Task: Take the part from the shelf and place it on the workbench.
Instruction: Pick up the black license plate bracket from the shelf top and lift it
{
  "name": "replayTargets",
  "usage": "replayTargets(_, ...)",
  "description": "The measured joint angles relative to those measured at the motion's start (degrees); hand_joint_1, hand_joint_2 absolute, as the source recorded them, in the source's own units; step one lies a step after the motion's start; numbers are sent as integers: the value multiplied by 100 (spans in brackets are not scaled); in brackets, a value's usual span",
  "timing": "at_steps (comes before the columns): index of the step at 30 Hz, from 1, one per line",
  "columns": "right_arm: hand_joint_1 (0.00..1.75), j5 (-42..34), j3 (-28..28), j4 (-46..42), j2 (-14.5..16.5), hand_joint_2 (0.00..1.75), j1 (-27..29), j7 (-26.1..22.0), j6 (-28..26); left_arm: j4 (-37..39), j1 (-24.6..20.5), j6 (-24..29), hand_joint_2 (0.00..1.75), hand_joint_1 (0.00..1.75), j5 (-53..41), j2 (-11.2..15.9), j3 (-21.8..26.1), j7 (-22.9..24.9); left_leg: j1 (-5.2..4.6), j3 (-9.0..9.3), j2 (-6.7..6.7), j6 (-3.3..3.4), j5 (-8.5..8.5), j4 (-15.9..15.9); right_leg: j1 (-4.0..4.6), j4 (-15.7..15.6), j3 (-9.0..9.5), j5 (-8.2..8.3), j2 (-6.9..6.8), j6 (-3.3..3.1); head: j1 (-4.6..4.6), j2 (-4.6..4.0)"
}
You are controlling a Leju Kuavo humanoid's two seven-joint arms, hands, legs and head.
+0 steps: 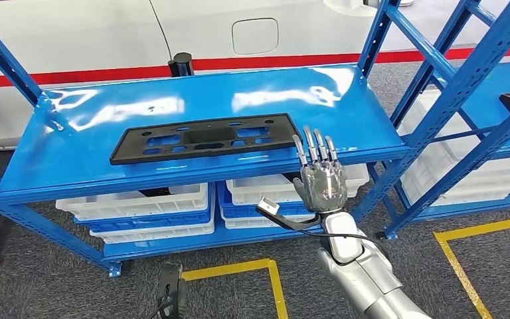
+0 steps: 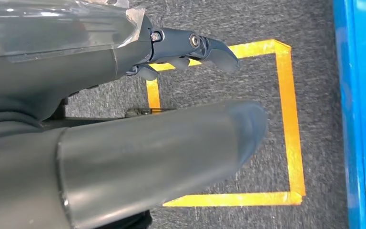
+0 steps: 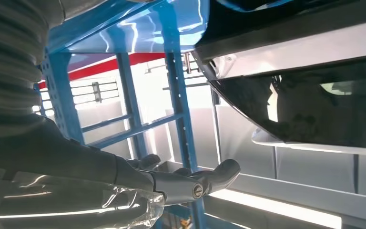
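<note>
A: Right hand [image 1: 321, 181] raised at the shelf's [image 1: 73, 136] front edge, fingers [image 1: 315, 147] straight and apart, holding nothing. The part [image 1: 206, 137], a flat black panel, lies near the front edge, left of the hand.

B: Risk?

A: A thin, wide panel flat on a glossy shelf: fingers may push it back instead of getting under it, or lift 1 end and let it tip off the front.

B: Left hand [image 2: 124, 133]?

A: Over the floor, fingers open, nothing held.

My right arm [image 1: 365, 276] was silver, my right hand [image 1: 321, 178] grey and glossy with silver fingers, a black cable [image 1: 345, 234] looping beside the wrist.
</note>
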Motion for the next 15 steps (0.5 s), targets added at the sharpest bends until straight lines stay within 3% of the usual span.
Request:
replayTargets(2, 0, 0, -10, 3, 7, 175, -4, -5, 0, -6, 10, 7, 0, 0, 13, -4, 0, -1, 9, 52, 0, 76, 10, -50, -11, 106, -52, -59, -13, 54, 3, 0)
replayTargets(3, 0, 0, -17, 7, 11, 175, -9, -15, 0, -9, 12, 13, 0, 0, 25, -7, -1, -2, 23, 83, 2, 113, 10, -76, -8, 308, -157, -139, -18, 65, 10, 1)
replayTargets(6, 0, 0, -37, 52, 25, 175, -4, -95, 0, -13, 28, 34, 0, 0, 68, -7, -1, -4, 33, 131, -1, 177, -35, -88, -16, 1419, -809, -477, -23, 69, 21, 1)
replayTargets(7, 0, 0, -41, 76, 30, 175, 2, -125, 0, -13, 37, 42, 0, 0, 76, -6, -1, -4, 33, 146, -9, 179, -54, -87, -22, 1644, -977, -502, -24, 94, 20, 1)
replayTargets(8, 0, 0, -45, 98, 37, 175, 5, -148, 0, -13, 46, 49, 0, 0, 80, -6, -1, -4, 35, 170, -20, 172, -76, -85, -31, 1634, -1026, -428, -25, 138, 21, 1)
replayTargets(9, 0, 0, -50, 116, 45, 175, 2, -166, 0, -13, 52, 51, 0, 0, 85, -5, -1, -5, 39, 206, -29, 157, -103, -84, -44, 1369, -941, -260, -29, 193, 22, 1)
replayTargets(11, 0, 0, -70, 150, 69, 175, -12, -206, 0, -14, 56, 52, 0, 0, 99, -4, -1, -13, 33, 282, -44, 104, -173, -76, -62, 533, -569, 133, -51, 272, 26, 1)
replayTargets(13, 0, 0, -94, 188, 117, 175, -28, -266, 0, -20, 57, 54, 0, 0, 124, -1, 0, -30, 10, 316, -46, 38, -233, -71, -45, 64, -344, 299, -60, 210, 22, 1)
replayTargets(15, 0, 0, -128, 222, 163, 175, -37, -333, 0, -26, 60, 56, 0, 0, 157, 1, 0, -47, 6, 329, -40, -21, -269, -85, -19, 29, -320, 278, -50, 79, 19, 1)
